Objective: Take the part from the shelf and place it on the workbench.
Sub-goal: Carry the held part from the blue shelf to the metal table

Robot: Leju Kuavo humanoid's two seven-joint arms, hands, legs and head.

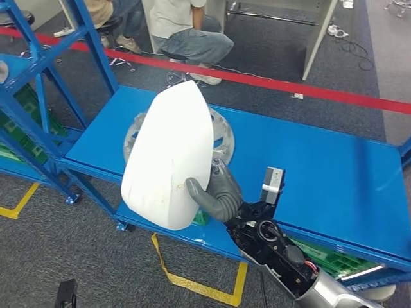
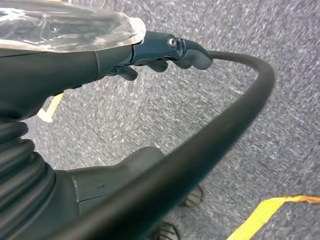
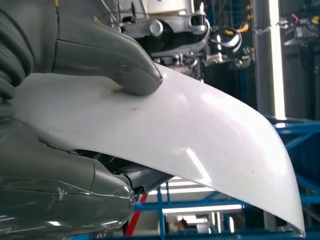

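The part is a large white curved shell [image 1: 167, 154]. My right hand [image 1: 218, 192] grips it at its lower right edge and holds it up over the front of the blue shelf board [image 1: 314, 160]. In the right wrist view the thumb [image 3: 113, 60] presses on the shell's smooth outer face [image 3: 196, 135] while the other fingers lie under it. My left hand [image 2: 86, 65] hangs over grey carpet with its fingers apart and nothing in it.
A round silver disc [image 1: 224, 138] lies on the blue board, partly hidden behind the shell. Blue frame struts [image 1: 43, 83] rise at the left, with green crates [image 1: 334, 260] below the board. Red tape [image 1: 291, 86] crosses the carpet; seated people [image 1: 189, 32] are beyond it. Yellow floor tape [image 1: 203, 285] marks the front.
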